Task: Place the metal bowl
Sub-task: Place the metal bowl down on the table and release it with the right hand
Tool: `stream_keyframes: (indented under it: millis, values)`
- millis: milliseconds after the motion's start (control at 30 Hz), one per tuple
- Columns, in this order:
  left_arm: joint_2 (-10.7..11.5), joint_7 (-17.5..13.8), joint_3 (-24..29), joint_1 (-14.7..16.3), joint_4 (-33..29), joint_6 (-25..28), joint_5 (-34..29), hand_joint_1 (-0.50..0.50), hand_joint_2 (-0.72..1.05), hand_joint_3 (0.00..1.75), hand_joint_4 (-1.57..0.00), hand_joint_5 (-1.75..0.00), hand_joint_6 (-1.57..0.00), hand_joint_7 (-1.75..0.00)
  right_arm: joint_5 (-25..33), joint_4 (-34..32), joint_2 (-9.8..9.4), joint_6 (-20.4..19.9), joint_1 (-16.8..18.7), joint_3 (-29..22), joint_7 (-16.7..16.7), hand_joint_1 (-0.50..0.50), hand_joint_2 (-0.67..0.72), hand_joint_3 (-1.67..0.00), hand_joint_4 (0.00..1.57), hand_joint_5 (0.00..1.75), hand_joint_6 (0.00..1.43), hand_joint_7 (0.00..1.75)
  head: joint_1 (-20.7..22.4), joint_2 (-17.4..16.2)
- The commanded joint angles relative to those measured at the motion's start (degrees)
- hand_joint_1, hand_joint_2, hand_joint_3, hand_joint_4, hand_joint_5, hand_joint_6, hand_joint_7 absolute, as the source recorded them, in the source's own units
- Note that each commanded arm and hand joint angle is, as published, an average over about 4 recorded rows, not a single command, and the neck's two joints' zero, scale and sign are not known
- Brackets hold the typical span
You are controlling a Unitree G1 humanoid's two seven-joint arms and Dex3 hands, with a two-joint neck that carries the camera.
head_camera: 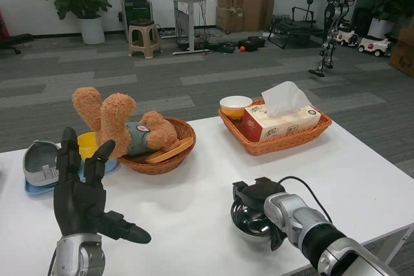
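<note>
gripping the metal bowl [251, 224] by its right side, my right hand [262, 200] rests low on the white table [194, 192], near the front edge; the fingers hide part of the bowl, so i judge, but cannot confirm, that it sits flat. my left hand [81, 189] stands upright at left, fingers spread, holding nothing. behind: a round wicker basket [165, 156] with a teddy bear [123, 124], a rectangular basket [278, 137] with a tissue box [281, 121] and a small bowl [235, 105].
</note>
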Motion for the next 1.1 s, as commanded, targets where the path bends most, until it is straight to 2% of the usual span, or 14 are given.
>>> stream_keyframes:
  millis: [33,133,300,467,700,867,1100]
  values:
    - [-0.01,-0.03,-0.25,-0.50,0.30,-0.37,-0.51,-0.50,-0.72,0.00,-0.97,-0.92,0.00,0.00,2.02,0.94,0.08,0.58,-0.93,-0.63,0.01,-0.17,-0.48,-1.43,0.00,1.75,0.00,1.69,-0.10,0.01]
    - [-0.05,-0.03,-0.25,-0.50,0.30,-0.37,-0.51,-0.50,-0.72,0.00,-0.97,-0.92,0.00,0.00,4.51,1.79,0.14,0.65,-0.78,-0.63,0.01,-0.17,-0.48,-1.43,0.00,1.75,0.00,1.75,-0.07,0.05]
    - [-0.05,-0.03,-0.31,-0.50,0.30,-0.37,-0.51,-0.50,-0.72,0.00,-0.97,-0.92,0.00,0.00,4.73,2.21,0.06,1.05,-0.67,-0.57,0.21,-0.17,-0.48,-1.51,0.00,1.75,0.00,1.75,-0.06,-0.02]
    - [-0.01,-0.03,-0.33,-0.50,0.30,-0.37,-0.51,-0.50,-0.72,0.04,-0.97,-0.92,0.00,-0.02,5.17,3.02,0.06,1.44,-0.64,-0.55,0.58,-0.20,-0.41,-1.49,0.00,1.75,0.00,1.75,-0.05,-0.01]
    - [-0.03,-0.03,-0.40,-0.48,0.32,-0.37,-0.57,-0.50,-0.72,0.02,-0.97,-0.92,0.00,0.00,5.10,3.53,0.06,1.66,-0.56,-0.26,0.65,-0.21,-0.41,-1.51,0.00,1.75,0.00,1.75,-0.15,-0.03]
    - [-0.05,-0.03,-0.42,-0.50,0.38,-0.37,-0.60,-0.50,-0.72,0.00,-0.97,-0.92,0.00,0.00,4.79,3.55,0.06,1.95,-0.47,0.16,0.85,-0.23,-0.35,-1.51,0.00,1.75,0.00,1.75,-0.10,0.07]
    - [-0.05,-0.03,-0.42,-0.50,0.38,-0.37,-0.62,-0.50,-0.72,0.00,-0.97,-0.92,0.00,0.00,5.47,3.90,0.06,2.14,-0.49,0.31,1.68,-0.25,-0.21,-1.51,0.00,1.55,0.00,1.75,-0.07,0.09]
